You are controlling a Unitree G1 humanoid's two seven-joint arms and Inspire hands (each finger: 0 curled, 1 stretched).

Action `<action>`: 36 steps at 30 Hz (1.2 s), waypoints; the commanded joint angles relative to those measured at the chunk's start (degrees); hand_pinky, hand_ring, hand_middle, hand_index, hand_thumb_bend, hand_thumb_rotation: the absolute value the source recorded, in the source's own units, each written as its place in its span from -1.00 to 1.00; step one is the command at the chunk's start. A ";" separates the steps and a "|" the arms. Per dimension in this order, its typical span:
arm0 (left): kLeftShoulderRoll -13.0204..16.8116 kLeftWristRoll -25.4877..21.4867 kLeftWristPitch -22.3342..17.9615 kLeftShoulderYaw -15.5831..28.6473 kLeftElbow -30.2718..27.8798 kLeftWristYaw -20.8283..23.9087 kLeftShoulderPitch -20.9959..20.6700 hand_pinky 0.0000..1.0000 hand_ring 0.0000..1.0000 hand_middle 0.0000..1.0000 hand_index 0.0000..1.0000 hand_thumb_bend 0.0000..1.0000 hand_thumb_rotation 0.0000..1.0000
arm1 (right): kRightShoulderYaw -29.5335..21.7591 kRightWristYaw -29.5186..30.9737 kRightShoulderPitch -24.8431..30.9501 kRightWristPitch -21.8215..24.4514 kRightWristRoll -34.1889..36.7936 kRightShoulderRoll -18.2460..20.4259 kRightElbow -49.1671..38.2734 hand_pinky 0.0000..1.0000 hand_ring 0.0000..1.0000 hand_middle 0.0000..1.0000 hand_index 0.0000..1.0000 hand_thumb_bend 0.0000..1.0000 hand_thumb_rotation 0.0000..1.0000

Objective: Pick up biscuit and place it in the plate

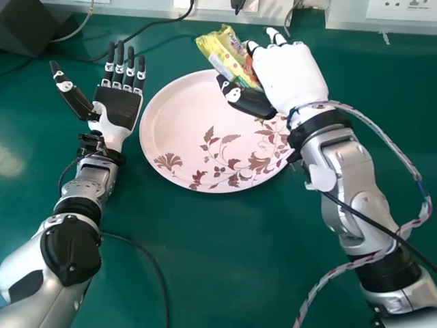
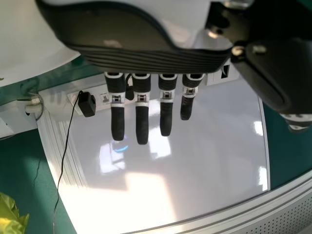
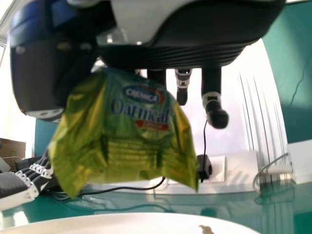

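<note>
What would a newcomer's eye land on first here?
Probably the crinkled yellow-green plastic biscuit packet, pinched in the white-and-black right hand. Then the big round pale-pink plate with brown floral print, on the green tabletop between the hands. Third, the black-and-white left hand, fingers straight, left of the plate.

A green tabletop (image 1: 218,273) spreads beneath the scene, with a soft patch of light near the head view's left edge. Along its far side runs pale trunking (image 1: 347,12) carrying white sockets (image 1: 403,8), and a black cable (image 1: 147,26) curves over the tabletop beside a dark box (image 1: 26,26). Above the trunking, the green wall (image 3: 291,63) bears what seems to be a whiteboard (image 2: 209,151), glossy and crossed by bright patches of light. A black adapter (image 2: 87,104) is plugged in there, its thin cord trailing, near a ribbed pale conduit (image 3: 279,169)
</note>
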 commanded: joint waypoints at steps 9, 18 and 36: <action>-0.11 0.53 0.02 -0.32 0.48 -0.45 0.26 0.46 0.51 0.66 0.73 0.93 -0.12 | 0.41 -1.00 -0.44 -6.04 6.68 -3.72 3.59 -0.79 -0.59 -0.46 -0.03 0.00 -0.95; -0.36 0.39 -0.03 -0.26 0.40 0.22 0.09 0.44 0.54 0.66 0.71 0.90 -0.17 | 0.25 -1.36 -1.60 -12.86 13.64 -6.34 8.91 -0.82 -0.61 -0.48 -0.03 0.00 -0.95; -0.26 0.47 0.77 -0.38 0.45 -0.43 0.11 0.23 0.45 0.57 0.65 0.91 -0.25 | 3.50 -2.35 -4.44 -16.68 13.66 -8.45 17.15 -0.86 -0.61 -0.47 -0.03 0.00 -0.95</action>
